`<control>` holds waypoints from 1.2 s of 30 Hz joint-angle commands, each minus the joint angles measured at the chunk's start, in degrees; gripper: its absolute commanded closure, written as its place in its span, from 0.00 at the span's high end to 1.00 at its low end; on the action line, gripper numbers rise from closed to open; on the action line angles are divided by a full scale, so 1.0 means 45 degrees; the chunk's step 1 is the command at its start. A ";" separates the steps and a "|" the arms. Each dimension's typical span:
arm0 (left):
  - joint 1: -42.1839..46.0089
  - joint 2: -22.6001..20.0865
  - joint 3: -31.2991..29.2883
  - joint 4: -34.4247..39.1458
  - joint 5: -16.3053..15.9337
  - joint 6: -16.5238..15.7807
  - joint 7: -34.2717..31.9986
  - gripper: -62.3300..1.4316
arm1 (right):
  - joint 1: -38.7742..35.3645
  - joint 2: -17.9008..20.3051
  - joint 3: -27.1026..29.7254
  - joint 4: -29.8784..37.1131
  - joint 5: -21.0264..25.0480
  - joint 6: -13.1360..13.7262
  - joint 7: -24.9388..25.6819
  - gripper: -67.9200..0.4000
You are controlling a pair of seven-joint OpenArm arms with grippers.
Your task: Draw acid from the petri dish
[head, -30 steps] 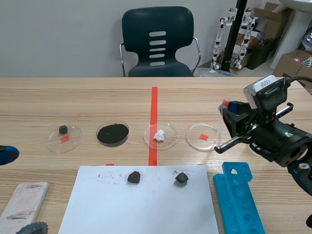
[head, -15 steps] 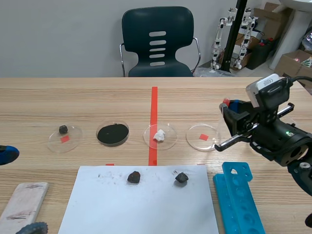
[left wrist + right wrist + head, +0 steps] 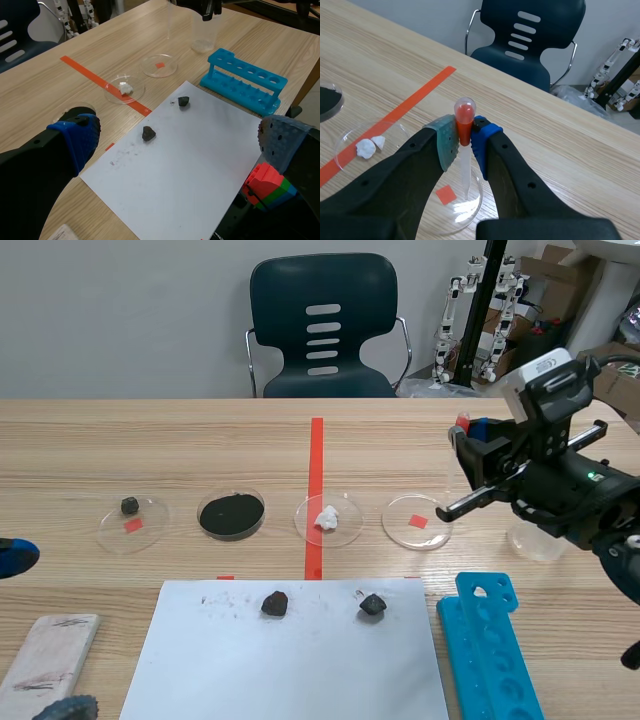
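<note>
My right gripper is shut on a clear pipette just below its red bulb. The pipette hangs tip down over a clear petri dish with a red tape square under it; the tip is above the dish. In the scene view the right gripper hovers just right of and above that dish. My left gripper is open and holds nothing, high over the table's near left, to the left of the white sheet.
Three more dishes stand in the row: white lumps, black powder, a small stone. Two dark stones lie on the white sheet. A blue tube rack and a clear beaker stand at the right, a pale block at the near left.
The right arm has lifted a little with the pipette, uncovering the beaker behind it. The left arm has not moved.
</note>
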 commanded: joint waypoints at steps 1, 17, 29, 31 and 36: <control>-0.0039 0.0063 0.0000 0.0155 -0.0165 -0.0010 -0.0165 1.00 | -0.0083 0.0170 0.0107 0.0636 0.0185 -0.0044 0.0044 0.13; -0.0039 0.0063 0.0000 0.0155 -0.0165 -0.0010 -0.0170 1.00 | -0.2404 0.0170 0.0461 0.4605 0.0894 -0.0049 -0.1316 0.13; -0.0039 0.0063 0.0000 0.0155 -0.0165 -0.0010 -0.0165 1.00 | -0.4473 0.0165 0.0461 0.7291 0.0986 -0.0058 -0.1831 0.13; -0.0039 0.0063 0.0000 0.0155 -0.0165 -0.0010 -0.0165 1.00 | -0.4818 0.0165 0.0461 0.7699 0.0986 -0.0058 -0.1836 0.13; -0.0039 0.0063 0.0000 0.0155 -0.0165 -0.0010 -0.0165 1.00 | -0.5430 0.0165 0.0461 0.8427 0.0986 -0.0058 -0.1875 0.13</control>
